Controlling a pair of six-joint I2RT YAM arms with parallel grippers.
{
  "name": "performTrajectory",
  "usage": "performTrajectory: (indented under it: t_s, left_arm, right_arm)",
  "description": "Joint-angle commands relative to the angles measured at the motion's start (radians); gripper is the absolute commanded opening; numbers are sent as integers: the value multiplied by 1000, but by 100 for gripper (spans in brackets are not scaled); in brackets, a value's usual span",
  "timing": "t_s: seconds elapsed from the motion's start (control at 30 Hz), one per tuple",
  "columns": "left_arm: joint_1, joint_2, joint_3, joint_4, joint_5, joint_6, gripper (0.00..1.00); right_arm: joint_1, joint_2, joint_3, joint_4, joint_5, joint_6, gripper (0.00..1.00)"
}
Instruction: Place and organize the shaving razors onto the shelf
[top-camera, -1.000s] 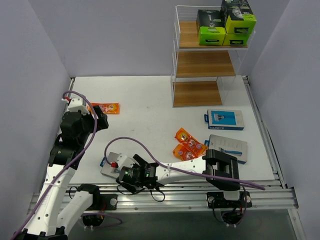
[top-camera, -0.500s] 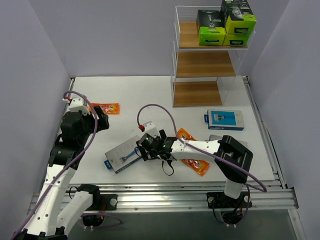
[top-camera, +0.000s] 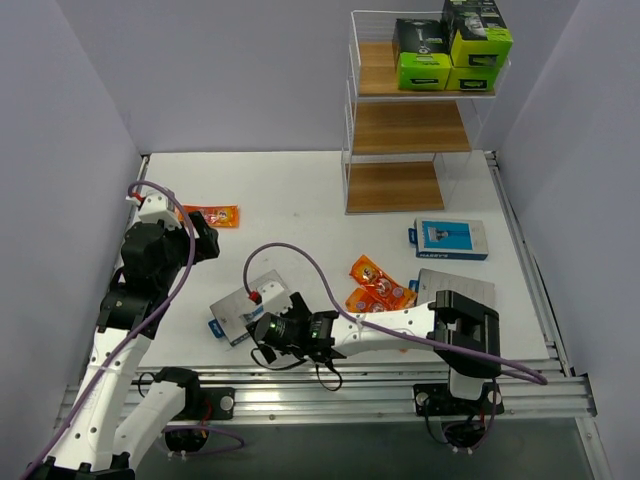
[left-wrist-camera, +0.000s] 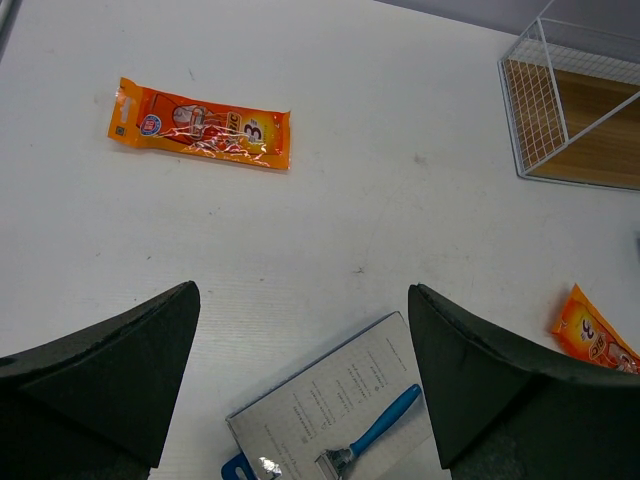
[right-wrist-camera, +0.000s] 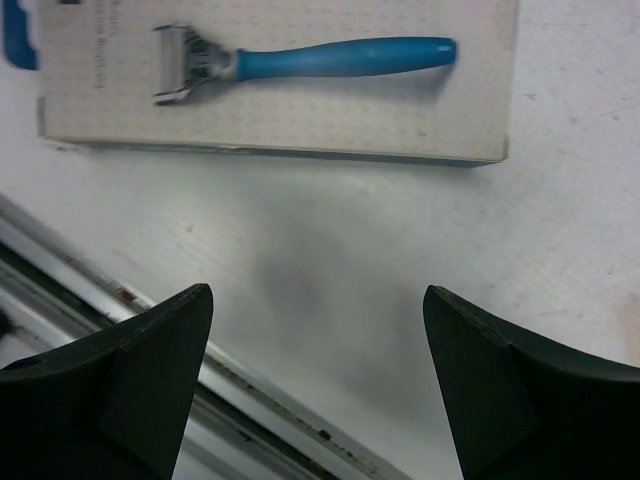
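Note:
A grey razor card (top-camera: 240, 306) (right-wrist-camera: 280, 80) (left-wrist-camera: 335, 415) with a blue razor printed on it lies near the table's front left. My right gripper (top-camera: 268, 338) (right-wrist-camera: 318, 292) hovers open just in front of that card, over bare table, with nothing between its fingers. My left gripper (top-camera: 205, 243) (left-wrist-camera: 302, 295) is open and empty above the table's left side. An orange packet (top-camera: 210, 215) (left-wrist-camera: 200, 125) lies beyond it. More orange packets (top-camera: 378, 290) lie mid-table. A blue card (top-camera: 450, 238) and another grey card (top-camera: 462, 290) lie at the right. The shelf (top-camera: 410, 130) carries black-and-green boxes (top-camera: 450, 45) on its top tier.
The metal front rail (right-wrist-camera: 120, 330) (top-camera: 330, 385) runs close under my right gripper. The shelf's white wire side (left-wrist-camera: 545, 100) shows at the upper right of the left wrist view. Grey walls close in the left, back and right sides.
My right arm swept from the front left toward mid-table and back to the front. The grey card slid away from the front edge. The right jaws narrowed slightly. The left arm stayed still.

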Motion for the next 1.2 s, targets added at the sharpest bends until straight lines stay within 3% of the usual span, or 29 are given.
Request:
performTrajectory:
  t_s: [0.0, 0.77, 0.83, 0.93, 1.0, 1.07, 1.17]
  left_arm:
    - [-2, -8, 13, 21, 6, 2, 94]
    - [28, -31, 33, -19, -167, -4, 97]
    - [28, -31, 33, -18, -157, -2, 91]
    - [28, -31, 33, -15, -144, 2, 74]
    - [28, -31, 33, -13, -140, 2, 79]
    - [28, -32, 33, -14, -146, -1, 91]
    - [29, -32, 33, -16, -144, -1, 94]
  right_arm:
    - [34, -14, 76, 6, 78, 20, 81]
    - [31, 313, 422, 15, 25, -113, 82]
    - [31, 327, 434, 15, 20, -115, 82]
    - [31, 330, 432, 21, 17, -113, 82]
    - [31, 333, 432, 21, 17, -112, 82]
    - [31, 337, 429, 19, 16, -112, 82]
    - [33, 342, 428, 22, 13, -109, 83]
